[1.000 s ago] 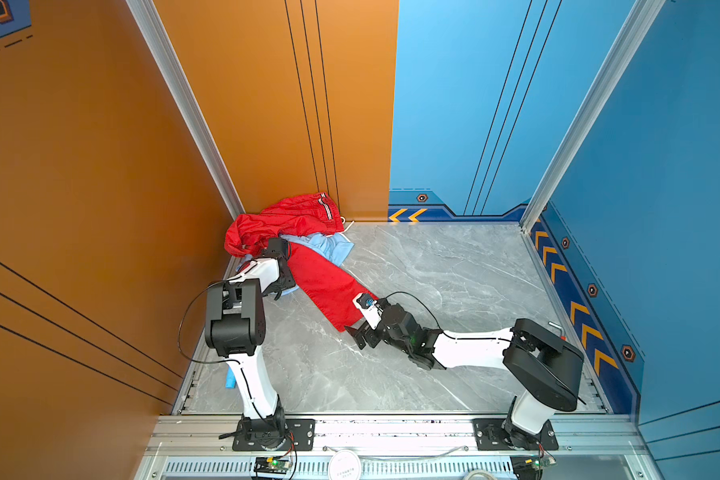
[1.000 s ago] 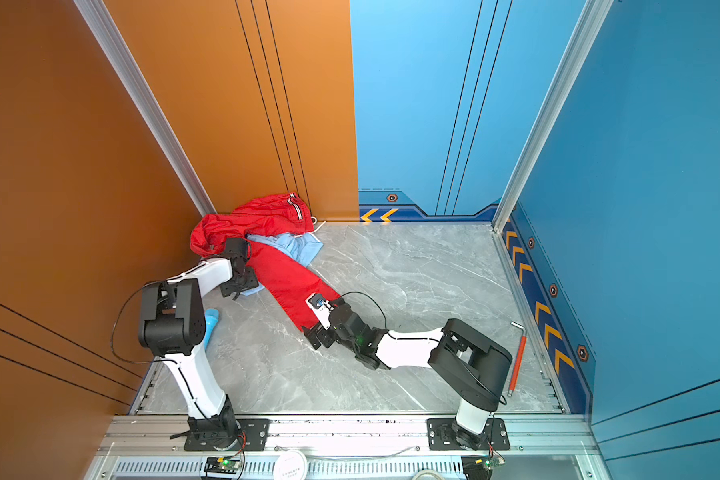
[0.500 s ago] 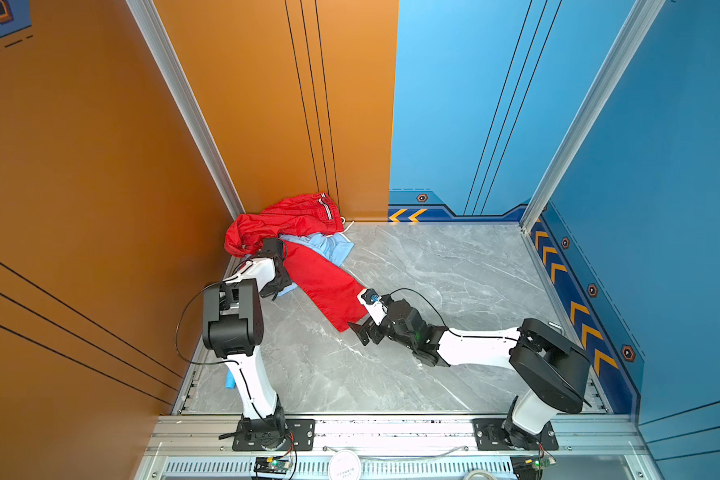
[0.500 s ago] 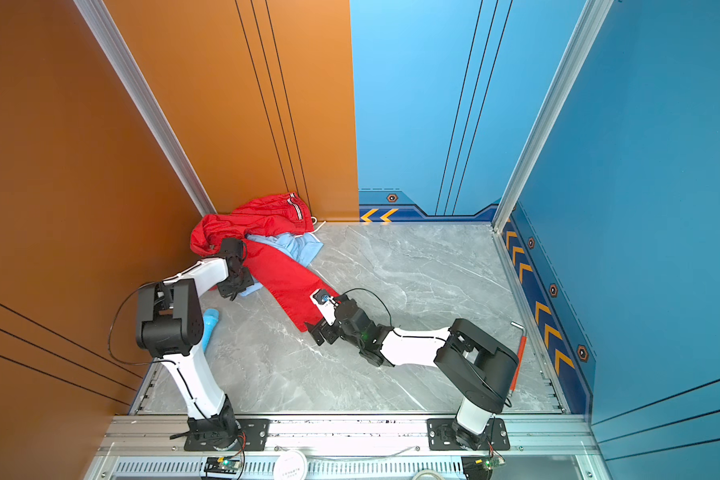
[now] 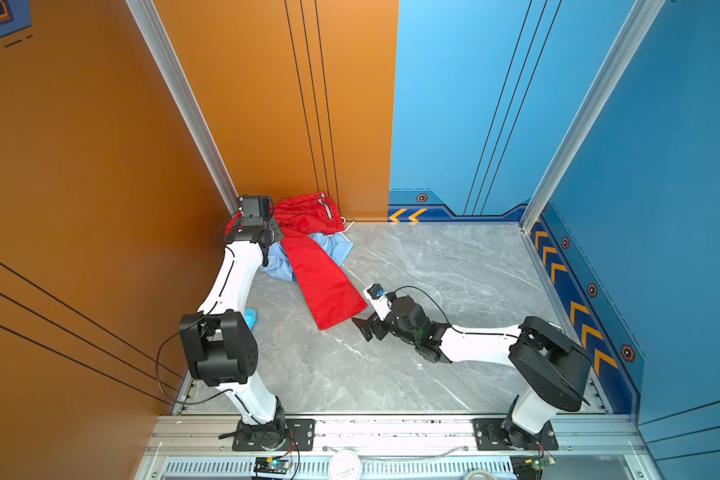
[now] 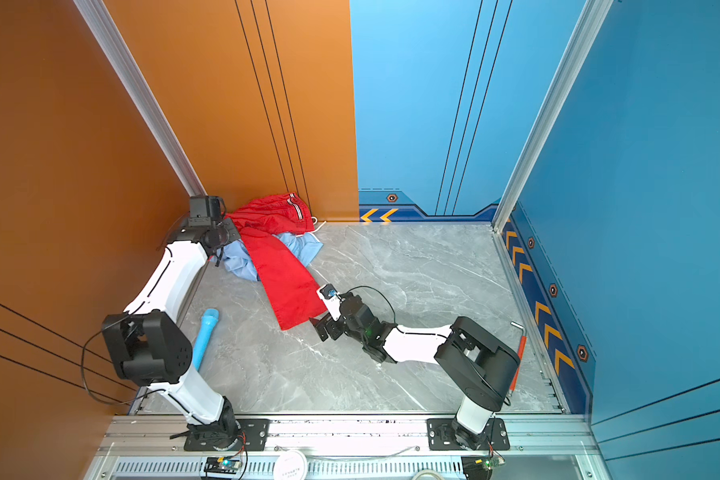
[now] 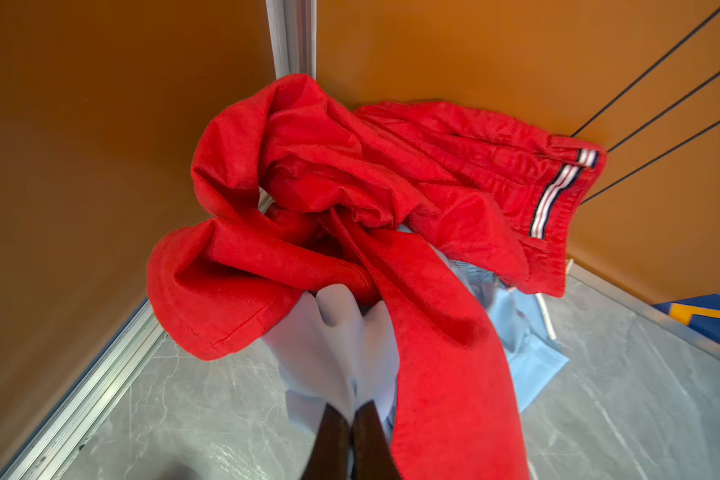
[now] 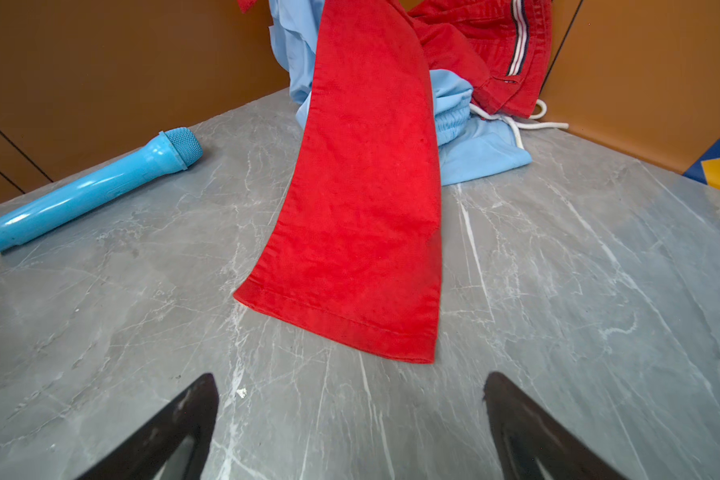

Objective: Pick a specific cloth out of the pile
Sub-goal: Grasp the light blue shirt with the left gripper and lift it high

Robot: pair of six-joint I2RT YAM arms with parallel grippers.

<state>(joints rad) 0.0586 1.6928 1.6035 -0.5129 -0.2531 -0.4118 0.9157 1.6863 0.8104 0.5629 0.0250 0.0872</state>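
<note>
A grey marble-patterned floor with pale veins fills the booth. Orange walls crossed by thin dark lines meet blue walls with the same lines. Silver metal posts mark the corners. A dark blue skirting carries yellow chevrons. A metal rail runs along the front edge. The light is bright and even.

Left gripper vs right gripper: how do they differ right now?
The left gripper is shut, pinching the pale blue cloth; the right gripper is open and holds nothing. The left one is at the pile in the corner; the right one sits low over the floor, just short of the red trousers. Both face the clothes.
</note>
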